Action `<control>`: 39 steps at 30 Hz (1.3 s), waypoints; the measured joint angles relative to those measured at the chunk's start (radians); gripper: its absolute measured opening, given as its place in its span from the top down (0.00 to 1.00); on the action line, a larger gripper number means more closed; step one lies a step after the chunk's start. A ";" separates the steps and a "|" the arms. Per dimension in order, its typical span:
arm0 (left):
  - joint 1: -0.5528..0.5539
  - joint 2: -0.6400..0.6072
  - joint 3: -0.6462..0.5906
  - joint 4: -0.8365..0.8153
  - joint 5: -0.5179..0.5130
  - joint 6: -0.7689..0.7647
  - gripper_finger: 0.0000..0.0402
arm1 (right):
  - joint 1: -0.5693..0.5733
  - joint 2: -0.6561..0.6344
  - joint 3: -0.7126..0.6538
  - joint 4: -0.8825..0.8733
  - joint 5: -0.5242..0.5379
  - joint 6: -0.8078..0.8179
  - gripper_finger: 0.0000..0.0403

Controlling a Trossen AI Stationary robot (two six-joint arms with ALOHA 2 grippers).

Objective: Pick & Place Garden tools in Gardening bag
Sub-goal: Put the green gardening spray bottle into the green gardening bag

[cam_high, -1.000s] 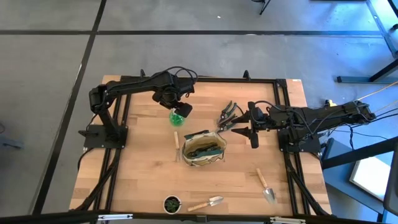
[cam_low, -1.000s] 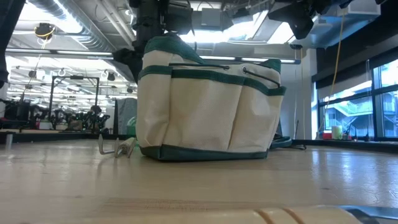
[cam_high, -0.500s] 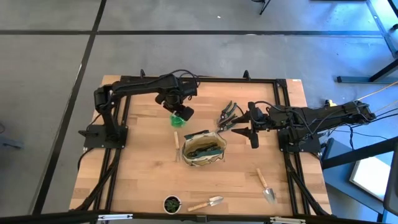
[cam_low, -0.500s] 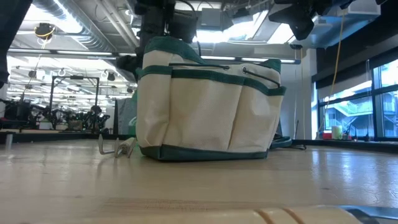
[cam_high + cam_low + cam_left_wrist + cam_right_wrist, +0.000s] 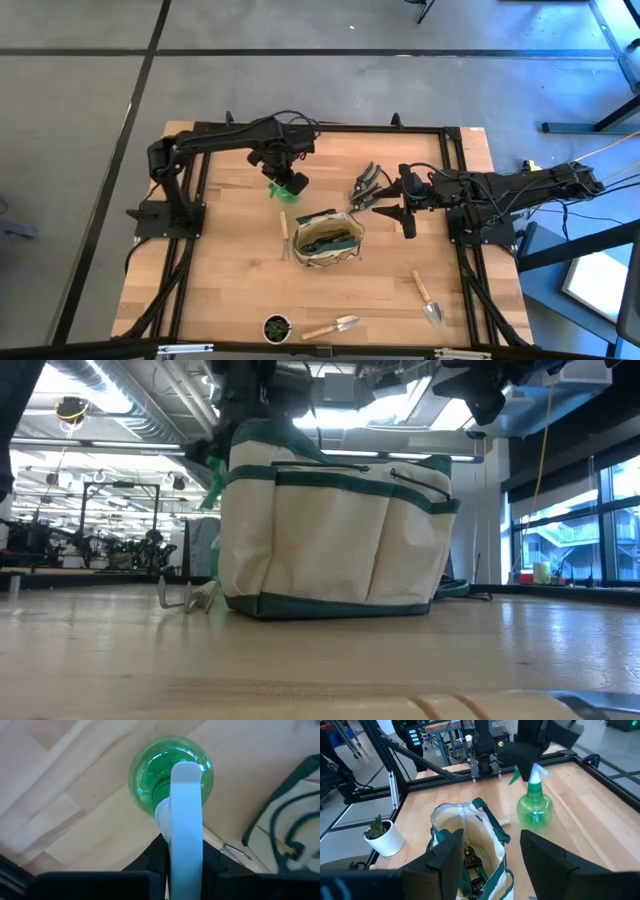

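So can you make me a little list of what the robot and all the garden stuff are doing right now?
left gripper: closed on the white top of the green spray bottle
spray bottle: upright, behind the gardening bag
right gripper: open, waiting beside the bag, holding nothing
bag: mouth open, dark tools already inside
pruners: on the table near the right gripper
trowels: two lying near the table's front edge
potted plant: at the front edge, untouched

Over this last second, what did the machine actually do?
The left tool closed its fingers on the white top of the green spray bottle, which stands beside the gardening bag. The right tool stayed open near the pruners; the bag did not move.
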 joint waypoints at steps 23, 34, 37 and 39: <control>-0.133 -0.154 0.176 -0.087 -0.040 -0.046 0.89 | 0.000 0.000 0.000 0.001 0.004 0.000 0.52; -0.254 -0.155 0.294 -0.032 -0.078 -0.064 0.89 | 0.000 0.000 0.000 0.001 0.004 0.000 0.52; -0.304 -0.155 0.309 0.015 -0.077 -0.066 0.89 | 0.000 0.000 0.000 0.001 0.003 0.000 0.52; -0.335 -0.155 0.311 0.040 -0.077 -0.075 0.89 | 0.000 0.000 0.000 0.001 0.004 0.000 0.52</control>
